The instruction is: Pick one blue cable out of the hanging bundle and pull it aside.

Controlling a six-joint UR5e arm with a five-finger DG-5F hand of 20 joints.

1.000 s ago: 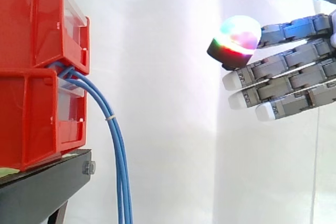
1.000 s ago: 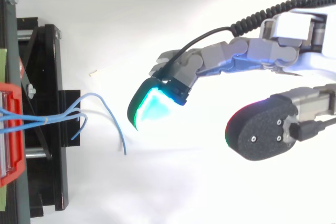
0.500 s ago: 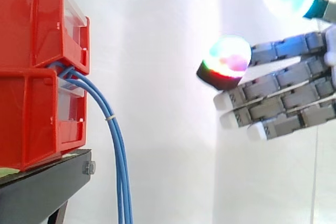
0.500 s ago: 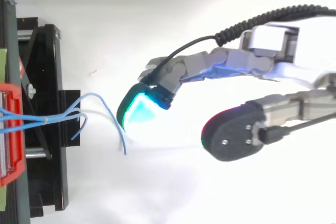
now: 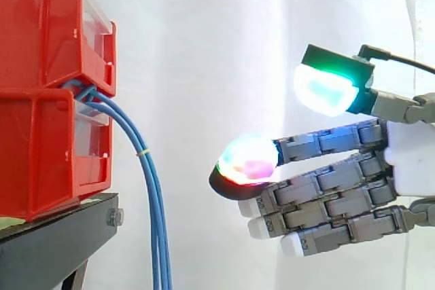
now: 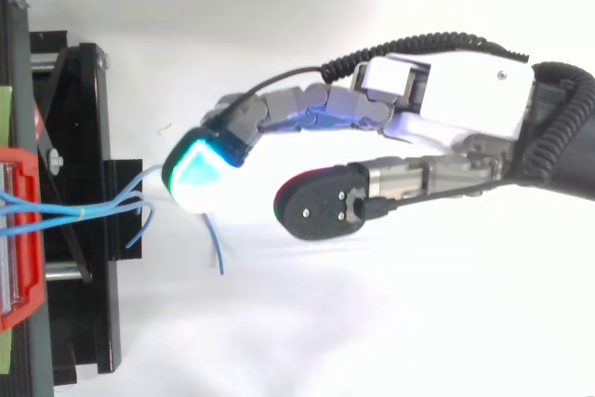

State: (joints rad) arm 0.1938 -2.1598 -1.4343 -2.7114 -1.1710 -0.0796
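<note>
Blue cables: we see thin, smooth, light-blue strands coming out between the stacked red bins. A small pale tie binds them, and they hang down past the black stand.
Seen from above: we see the ends fan out.
Robot hand: its fingers are straight with the thumb spread apart, and it holds nothing. It is to the right of the bundle.
Contact: a glowing fingertip overlaps one strand from above, and we cannot tell whether it touches.

Very bright, even light. The white curtain is blown out behind and around the hand. In the top view the ground beneath the hand is washed to glare, with faint soft shadows. Fingertip pads glow with halos. Red bins opposite the fingertips are evenly lit.
</note>
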